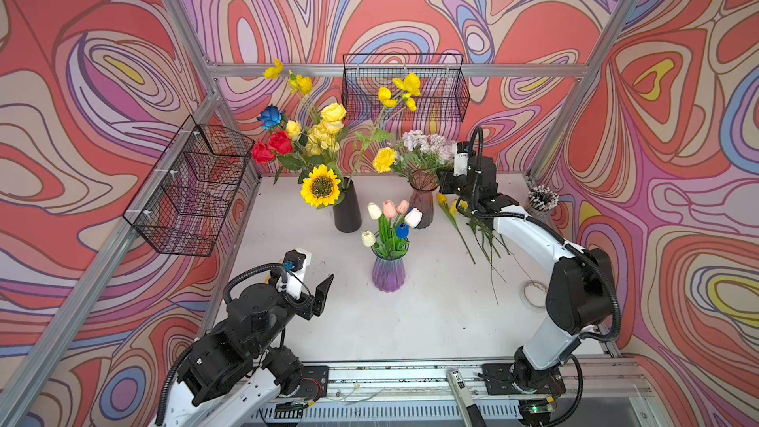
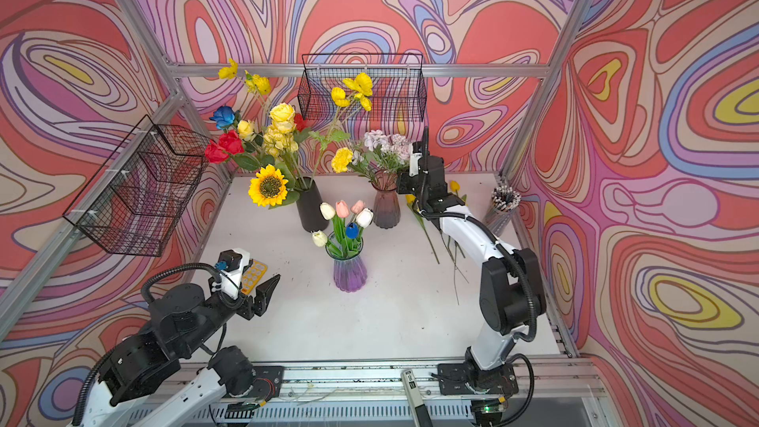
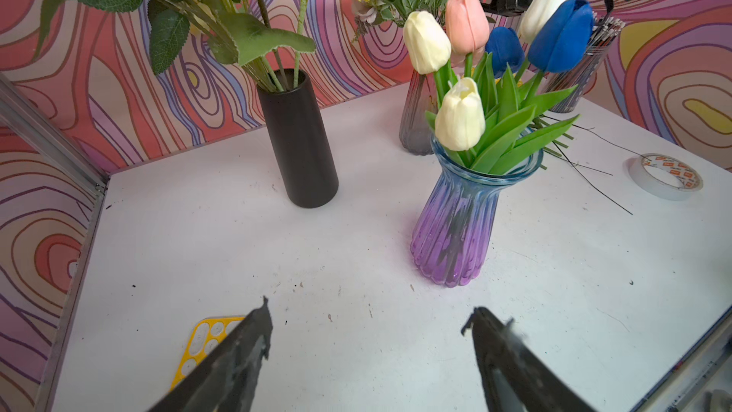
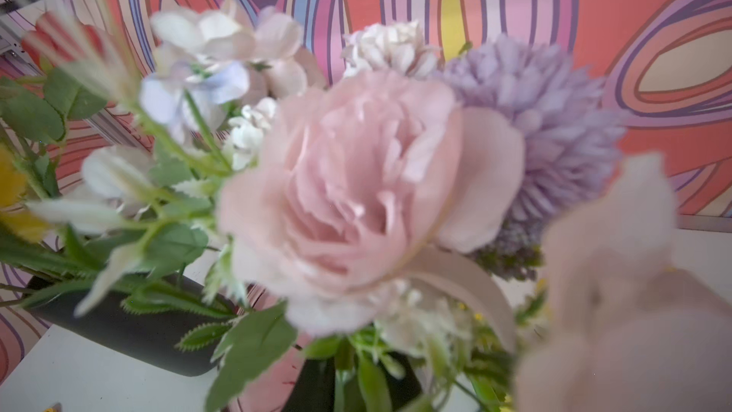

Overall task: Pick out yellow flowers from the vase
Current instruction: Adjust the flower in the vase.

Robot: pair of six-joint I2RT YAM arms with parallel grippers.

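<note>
Top views both show the yellow flowers mostly standing in the black vase at upper centre. One pom-pom stands in the smoky glass vase, and a few lie flat right of it. Bare table spreads across the lower middle. Right gripper sits at the smoky vase's bouquet, just beside the lying blooms; its jaws are hidden, so I cannot tell their width. Left gripper gapes wide at lower left, well apart from every bloom.

1. Your sunflower and yellow roses stand in the black vase.
2. Loose yellow flowers lie on the table by your right arm.
3. Right gripper hangs beside the pale bouquet, jaws hidden.
</note>
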